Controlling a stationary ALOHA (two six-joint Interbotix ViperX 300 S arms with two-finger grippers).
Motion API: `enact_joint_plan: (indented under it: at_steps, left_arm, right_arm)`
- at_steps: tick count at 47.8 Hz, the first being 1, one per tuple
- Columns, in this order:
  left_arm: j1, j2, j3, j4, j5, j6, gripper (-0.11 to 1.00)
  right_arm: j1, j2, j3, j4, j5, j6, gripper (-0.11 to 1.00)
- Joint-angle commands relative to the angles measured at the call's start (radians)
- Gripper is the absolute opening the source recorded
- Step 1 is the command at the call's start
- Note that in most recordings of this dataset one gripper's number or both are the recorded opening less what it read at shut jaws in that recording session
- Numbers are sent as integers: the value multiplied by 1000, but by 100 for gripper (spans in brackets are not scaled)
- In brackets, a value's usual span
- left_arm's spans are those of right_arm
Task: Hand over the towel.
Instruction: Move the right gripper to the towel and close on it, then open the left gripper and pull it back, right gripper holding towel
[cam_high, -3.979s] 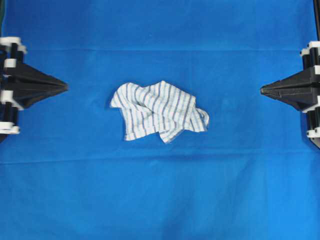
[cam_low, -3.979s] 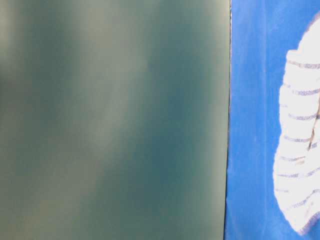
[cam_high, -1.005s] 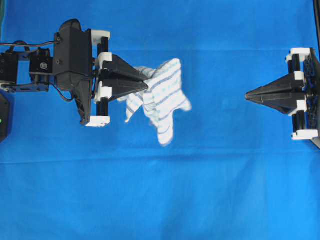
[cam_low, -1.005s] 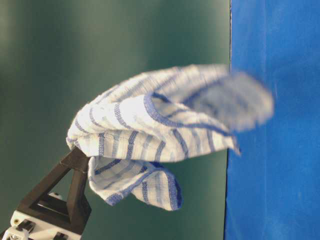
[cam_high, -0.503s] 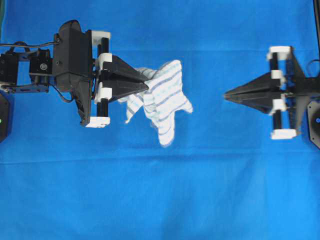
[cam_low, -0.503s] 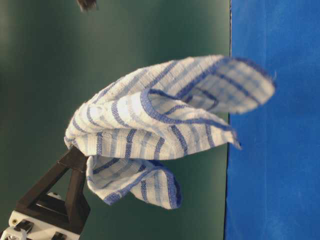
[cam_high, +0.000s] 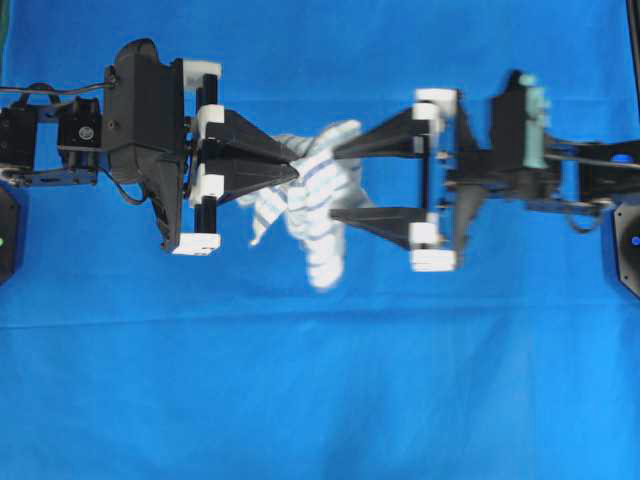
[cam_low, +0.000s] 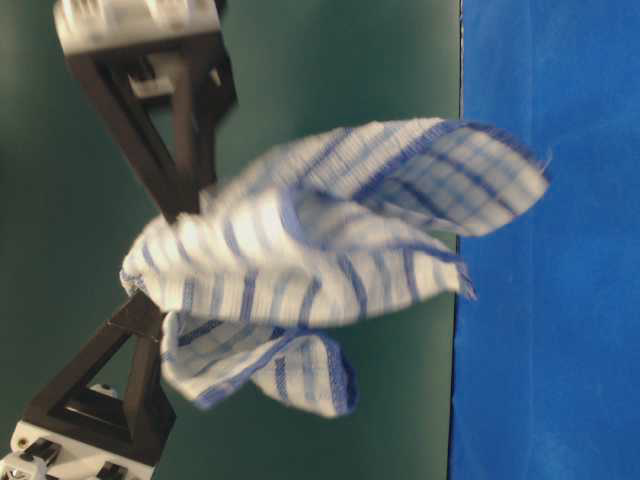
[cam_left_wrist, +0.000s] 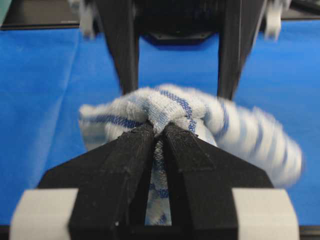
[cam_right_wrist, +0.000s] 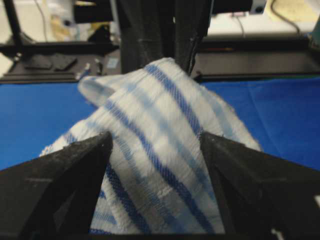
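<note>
Towel: the towel (cam_high: 318, 200) is hanging in the air above the blue cloth (cam_high: 320, 400), over its middle and a little toward the far edge; its white, blue-striped folds are drooping and spreading toward the near edge.

Left gripper: the left gripper (cam_high: 292, 165) is reaching in from the left edge and pinching a bunched corner of the towel; in the left wrist view its jaws are nearly together, with a fold of fabric squeezed between them (cam_left_wrist: 159, 120).

Right gripper: the right gripper (cam_high: 338, 182) is reaching in from the right edge with its jaws spread wide, one finger (cam_high: 385, 140) lying on the far side of the towel's free end and the other on the near side.

Contact on the right: in the right wrist view the towel (cam_right_wrist: 160, 150) is sitting between the two spread fingers (cam_right_wrist: 60, 175); whether they are touching the fabric, I cannot tell.

Facing: the two grippers are pointing tip to tip, with the towel between them.

Sharpness: the towel's lower folds are looking blurred in the overhead view.
</note>
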Motion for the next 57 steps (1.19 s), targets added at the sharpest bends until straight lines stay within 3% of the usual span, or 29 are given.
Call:
enact_joint_plan:
  at_steps: [1,11,29,32,40,42,57]
  left_arm:
    - [-2,-9,-17,0,-18,0,5]
    - [-3,-9,-17,0,-49,2,4]
    - [-6,-9,-17,0,-63,2,4]
    - [-9,-6,-20,-2,-67,2,4]
    - [-9,0,-25,-3,-69,-6,4]
    - [-9,2,-26,-5,-69,-6,4]
    - [-5,-5,-23,-3,-72,-14,8]
  right_arm:
    - [-2,37,-67,3,18,2,73]
    - [-2,114,-140,5,91,0,73]
    - [-2,114,-141,0,107,-11,70]
    - [-2,114,-141,-2,115,-11,62]
    - [-2,114,-141,-6,118,-15,15]
    - [-2,112,-140,-8,120,-15,7]
    - [-2,84,-129,-9,143,-15,7]
